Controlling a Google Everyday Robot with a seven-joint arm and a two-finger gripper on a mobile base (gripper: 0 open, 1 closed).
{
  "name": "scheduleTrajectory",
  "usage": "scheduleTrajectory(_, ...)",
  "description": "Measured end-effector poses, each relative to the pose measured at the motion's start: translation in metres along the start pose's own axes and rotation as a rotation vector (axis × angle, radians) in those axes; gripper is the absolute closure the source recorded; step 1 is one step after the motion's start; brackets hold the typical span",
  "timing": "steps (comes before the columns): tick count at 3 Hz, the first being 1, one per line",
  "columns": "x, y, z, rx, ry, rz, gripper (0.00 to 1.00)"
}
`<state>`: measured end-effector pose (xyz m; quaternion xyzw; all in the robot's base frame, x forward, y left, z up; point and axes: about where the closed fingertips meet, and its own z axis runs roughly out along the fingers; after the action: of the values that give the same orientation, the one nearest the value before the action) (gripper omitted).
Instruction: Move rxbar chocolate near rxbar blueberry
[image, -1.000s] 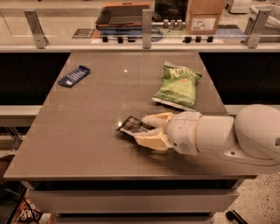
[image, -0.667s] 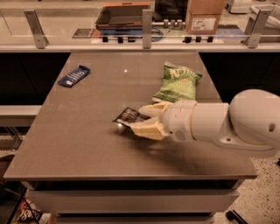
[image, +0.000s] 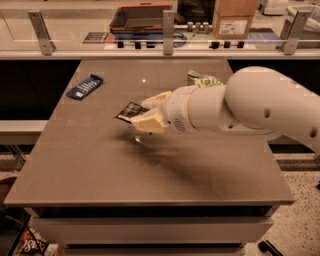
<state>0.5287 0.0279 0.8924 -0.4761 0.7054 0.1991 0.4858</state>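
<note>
My gripper (image: 148, 112) is over the middle of the table, shut on the rxbar chocolate (image: 129, 111), a black glossy bar that sticks out to the left between the cream fingers (image: 146, 122) and hangs above the tabletop. The rxbar blueberry (image: 84, 86), a dark blue bar with white print, lies flat near the table's far left, well left of and beyond the gripper. My white arm reaches in from the right and hides the table's right middle.
A green chip bag (image: 201, 79) lies at the back, mostly hidden behind my arm. The brown table (image: 100, 165) has a front edge close to the camera. A glass barrier with metal posts (image: 168, 31) runs along the far edge.
The gripper has lifted the black bar off the table and carried it up and left, toward the blue bar. The arm now covers most of the green bag.
</note>
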Motion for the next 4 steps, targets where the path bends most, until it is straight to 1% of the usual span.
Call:
scheduleTrajectory(1, -0.015, -0.008, 0.033, 0.028, 0.043, -0.028, 1.00)
scheduleTrajectory(2, -0.026, -0.009, 0.072, 0.031, 0.068, -0.047, 1.00)
scheduleTrajectory(3, -0.037, -0.008, 0.108, 0.020, 0.060, -0.058, 1.00)
scheduleTrajectory(4, -0.053, -0.010, 0.133, 0.020, 0.023, -0.070, 1.00)
